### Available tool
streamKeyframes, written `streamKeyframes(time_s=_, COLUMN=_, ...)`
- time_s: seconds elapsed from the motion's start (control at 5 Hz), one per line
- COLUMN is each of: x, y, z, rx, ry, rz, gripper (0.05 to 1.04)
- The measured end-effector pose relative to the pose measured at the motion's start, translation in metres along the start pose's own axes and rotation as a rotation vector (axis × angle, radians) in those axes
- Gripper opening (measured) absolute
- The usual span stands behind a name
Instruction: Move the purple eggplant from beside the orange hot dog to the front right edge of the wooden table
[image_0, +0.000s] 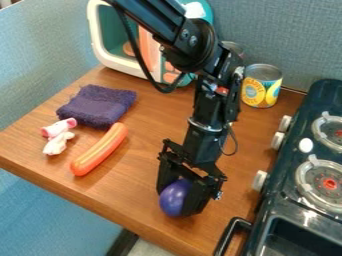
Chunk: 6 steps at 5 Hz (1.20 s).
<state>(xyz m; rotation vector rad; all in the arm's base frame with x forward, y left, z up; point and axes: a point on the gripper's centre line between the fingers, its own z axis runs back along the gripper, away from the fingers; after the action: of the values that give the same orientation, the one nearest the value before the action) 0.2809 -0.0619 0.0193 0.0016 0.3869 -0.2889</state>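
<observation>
Clamping its fingers (196, 200) around the rounded purple object (174, 199), your gripper (180, 202) holds it at the desk (150, 132) near the stove (279, 206).

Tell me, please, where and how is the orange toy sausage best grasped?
Probably at its middle, from above, with the fingers across its narrow width, one on each long side. The sausage is long and slim and lies flat; its far end is close to the dark purple cloth.
</observation>
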Motion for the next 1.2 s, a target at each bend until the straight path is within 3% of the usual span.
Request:
streamKeyframes(time_s=0.4, x=0.003, y=0.0, z=-0.004, rx=-0.004, ry=0.01, rz=0.038, gripper=0.871)
streamKeyframes(time_s=0.6, x=0.0, y=0.005, z=-0.002, rx=-0.03, ry=-0.018, rz=0.098, gripper=1.004)
streamKeyframes(time_s=0.8, x=-0.008, y=0.014, z=0.016, rx=-0.05, ry=-0.079, rz=0.129, gripper=1.002)
streamKeyframes(time_s=1.2, x=-0.019, y=0.018, z=0.041, rx=-0.044, ry=-0.136, rz=0.142, gripper=1.001)
